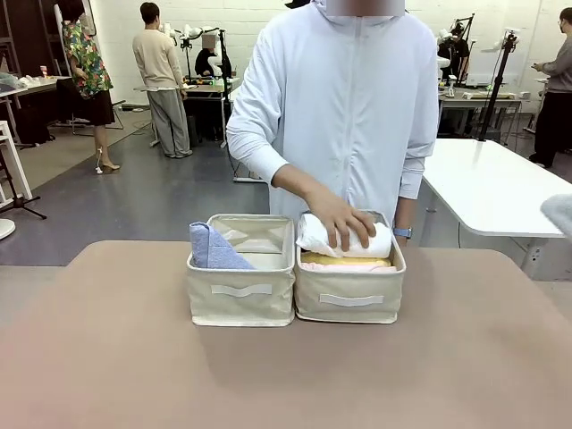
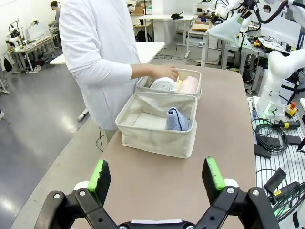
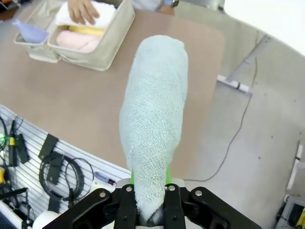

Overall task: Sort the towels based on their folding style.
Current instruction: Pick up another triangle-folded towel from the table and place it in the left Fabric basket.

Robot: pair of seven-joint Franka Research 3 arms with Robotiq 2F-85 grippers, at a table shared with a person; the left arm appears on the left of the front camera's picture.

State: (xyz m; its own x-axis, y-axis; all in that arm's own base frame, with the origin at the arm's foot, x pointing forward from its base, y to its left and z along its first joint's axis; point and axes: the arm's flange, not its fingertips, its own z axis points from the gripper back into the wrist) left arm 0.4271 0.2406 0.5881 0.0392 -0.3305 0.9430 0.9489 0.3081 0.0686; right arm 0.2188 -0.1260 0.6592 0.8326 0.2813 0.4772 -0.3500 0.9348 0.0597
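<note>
I see a lavender-blue towel (image 1: 213,248), cone-folded, leaning in the near left corner of the left basket (image 1: 241,304). In the right basket (image 1: 349,308), a white rolled towel (image 1: 379,242) lies crosswise at the far side, with a person's hand (image 1: 341,225) resting on it. A yellow roll (image 1: 344,259) and a pink roll (image 1: 350,266) lie beside it. The grey-green towel (image 3: 155,119), a fuzzy cone, is off the worktop, its narrow end pinched between the right gripper (image 3: 149,191) fingers (image 3: 168,175).
</note>
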